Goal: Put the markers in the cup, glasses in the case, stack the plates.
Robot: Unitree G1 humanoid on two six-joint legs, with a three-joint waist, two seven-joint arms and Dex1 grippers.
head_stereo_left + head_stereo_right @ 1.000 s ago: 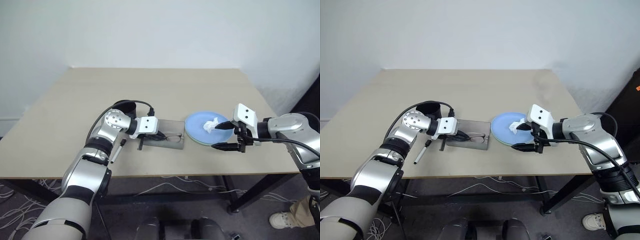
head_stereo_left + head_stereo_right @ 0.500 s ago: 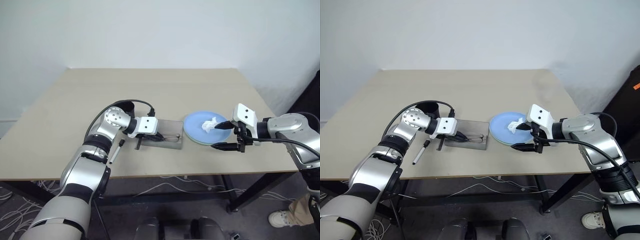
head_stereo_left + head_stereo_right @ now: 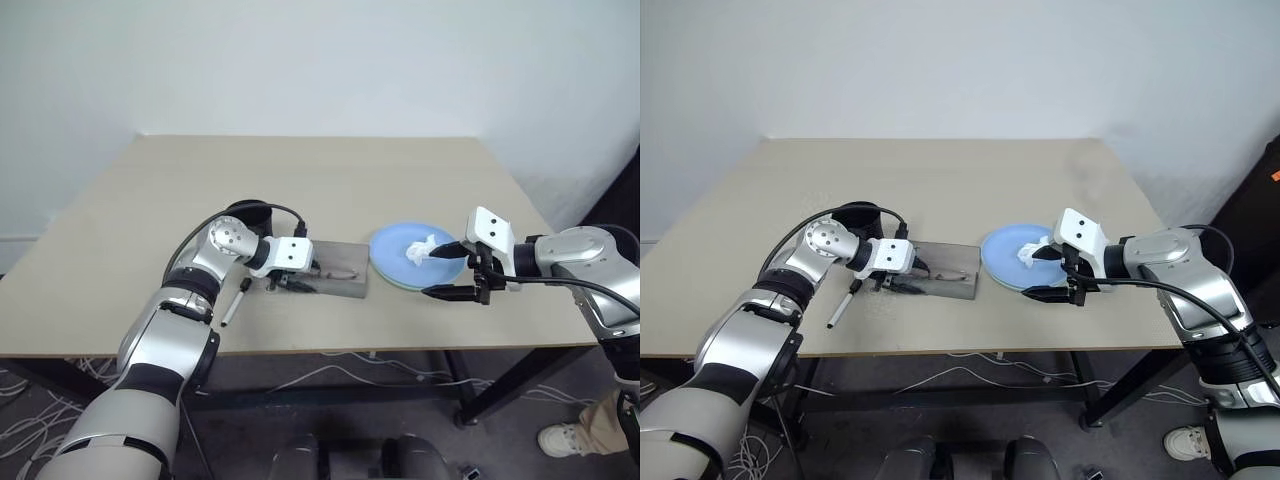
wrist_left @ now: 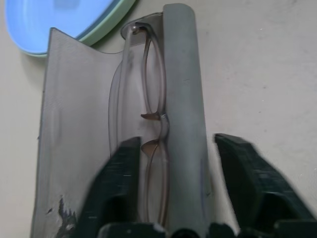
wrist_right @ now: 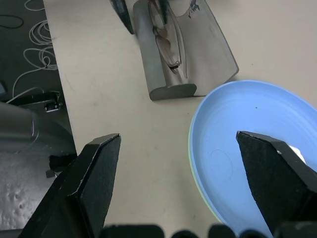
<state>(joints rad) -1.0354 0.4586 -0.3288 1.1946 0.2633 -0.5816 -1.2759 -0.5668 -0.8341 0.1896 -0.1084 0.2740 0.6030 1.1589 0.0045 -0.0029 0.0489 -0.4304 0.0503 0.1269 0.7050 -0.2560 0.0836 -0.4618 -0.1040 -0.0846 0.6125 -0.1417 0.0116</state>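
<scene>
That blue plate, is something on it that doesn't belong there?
Yes. A crumpled white tissue lies on the light blue plate, which already sits on the pale green plate. Also, one marker lies loose on the table, outside the cup.

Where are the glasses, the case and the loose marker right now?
glasses [image 4: 154,144], left wrist view, on the bridge between the lenses.
case [image 4: 74,129], left wrist view, on the open flat flap.
marker [image 3: 233,302], left eye view, mid-barrel.
</scene>
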